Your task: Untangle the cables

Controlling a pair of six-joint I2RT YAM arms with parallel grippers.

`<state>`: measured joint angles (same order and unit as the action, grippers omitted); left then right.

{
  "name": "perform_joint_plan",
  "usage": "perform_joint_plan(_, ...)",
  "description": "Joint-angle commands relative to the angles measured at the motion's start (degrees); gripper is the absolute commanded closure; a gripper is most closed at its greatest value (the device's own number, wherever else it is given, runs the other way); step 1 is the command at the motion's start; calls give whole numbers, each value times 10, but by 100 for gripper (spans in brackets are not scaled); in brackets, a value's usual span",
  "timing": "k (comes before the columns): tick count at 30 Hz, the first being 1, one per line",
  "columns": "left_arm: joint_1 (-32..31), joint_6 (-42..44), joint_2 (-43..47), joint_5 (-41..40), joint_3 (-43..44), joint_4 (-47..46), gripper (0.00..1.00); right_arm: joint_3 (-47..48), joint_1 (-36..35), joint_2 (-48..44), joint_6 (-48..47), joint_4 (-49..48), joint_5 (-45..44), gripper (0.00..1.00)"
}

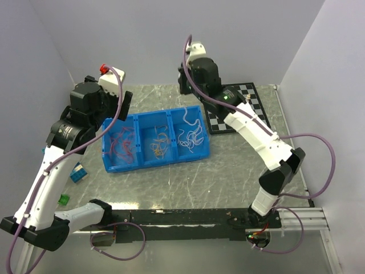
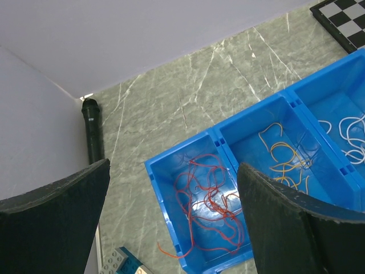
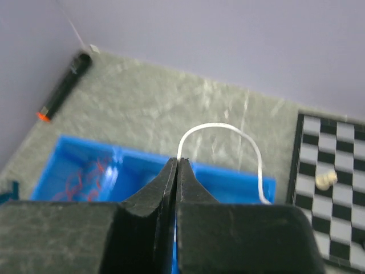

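Three compartments of the blue tray (image 1: 122, 169), mid-frame, hold the cables (image 1: 159, 146): probably light, limp, snag-prone, best pinched near a free end. Right gripper (image 3: 177, 162) clamps one white cable (image 3: 219, 125); left gripper (image 2: 174, 171) gapes wide.

Open tabletop (image 1: 188, 182) before blue bin (image 1: 122, 165), chessboard (image 1: 254, 95) far right, bricks (image 1: 78, 173) left

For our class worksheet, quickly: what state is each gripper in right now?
Left gripper: jaws open, holding nothing.
Right gripper: jaws shut on a white cable.
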<state>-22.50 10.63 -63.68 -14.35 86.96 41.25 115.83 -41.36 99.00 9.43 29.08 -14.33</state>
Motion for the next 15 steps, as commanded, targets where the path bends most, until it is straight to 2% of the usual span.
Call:
perform_joint_plan(1,4,-11,15,7,-5,-24,3,-63,-3,-43,6,-43,-7,100)
perform_joint_plan(4,5,-13,8,7,-1,-23,3,30,-3,-48,-26,-51,-10,100)
perform_joint_plan(8,6,-17,9,10,3,-22,3,77,-3,-55,-35,-49,-4,100)
perform_joint_plan(10,6,-16,14,11,-3,-26,3,47,-3,-59,-22,-40,-3,100)
perform_joint_plan(15,7,-13,25,9,-19,-30,3,-165,-3,-100,8,-92,-18,100)
